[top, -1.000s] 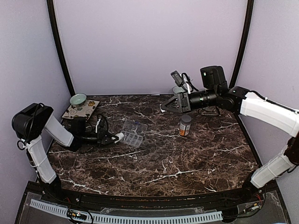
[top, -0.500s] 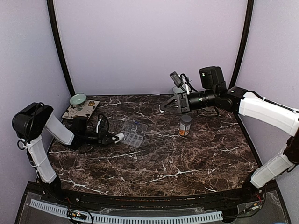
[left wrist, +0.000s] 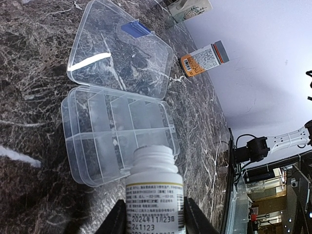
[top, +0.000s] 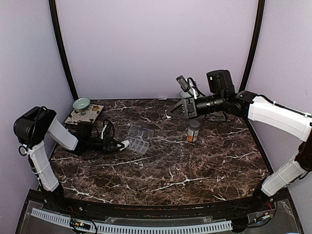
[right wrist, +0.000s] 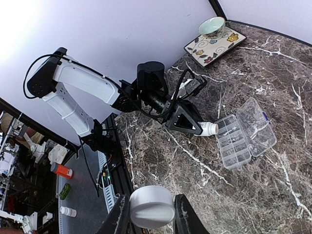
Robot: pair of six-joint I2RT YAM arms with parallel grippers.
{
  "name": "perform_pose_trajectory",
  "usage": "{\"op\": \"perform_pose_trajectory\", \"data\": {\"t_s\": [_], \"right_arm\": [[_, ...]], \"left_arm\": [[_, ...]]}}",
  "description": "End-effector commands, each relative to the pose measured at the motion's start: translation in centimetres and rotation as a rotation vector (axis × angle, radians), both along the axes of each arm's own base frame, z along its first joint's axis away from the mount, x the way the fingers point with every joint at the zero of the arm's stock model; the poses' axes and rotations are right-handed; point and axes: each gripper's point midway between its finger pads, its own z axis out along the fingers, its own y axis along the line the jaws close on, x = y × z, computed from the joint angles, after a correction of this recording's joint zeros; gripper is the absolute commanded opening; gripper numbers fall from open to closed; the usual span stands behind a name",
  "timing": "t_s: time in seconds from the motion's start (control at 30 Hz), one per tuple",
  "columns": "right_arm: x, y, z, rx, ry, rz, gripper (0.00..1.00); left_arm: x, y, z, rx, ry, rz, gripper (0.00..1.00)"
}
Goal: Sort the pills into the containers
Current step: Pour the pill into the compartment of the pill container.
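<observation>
The clear organizer box (top: 138, 139) (left wrist: 117, 131) lies open at the table's left middle, its lid (left wrist: 119, 48) flat behind it. My left gripper (top: 119, 145) (left wrist: 152, 214) is shut on an uncapped white pill bottle (top: 125, 143) (left wrist: 154, 190). The bottle is tipped over, its mouth at the near edge of the box. High over the middle of the table, my right gripper (top: 168, 115) (right wrist: 148, 212) is shut on the white bottle cap (right wrist: 151, 206). The pills are out of view, and the compartments look empty.
An orange pill bottle (top: 193, 130) (left wrist: 204, 58) stands upright right of the middle. At the back left, a small green bowl (top: 81, 103) (right wrist: 211, 27) rests on a patterned plate (top: 85, 115). A mug (top: 185, 93) stands at the back, partly behind the right arm.
My right arm has drifted slightly left with the cap. The left gripper, bottle and box have stayed put.
</observation>
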Motion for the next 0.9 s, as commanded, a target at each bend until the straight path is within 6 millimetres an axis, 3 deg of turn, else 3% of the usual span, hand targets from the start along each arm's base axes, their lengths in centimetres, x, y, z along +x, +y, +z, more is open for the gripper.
{"op": "perform_pose_trajectory", "data": {"t_s": [0.0,0.87], "right_arm": [[0.35,0.34,1.88,0.043,-0.049,0.01,0.04],[0.19,0.33,1.82,0.048,-0.047,0.013,0.04]], "left_arm": [[0.51,0.15,0.21,0.014,-0.021,0.0,0.0],[1.39,0.27,0.4,0.071,-0.017,0.007,0.0]]}}
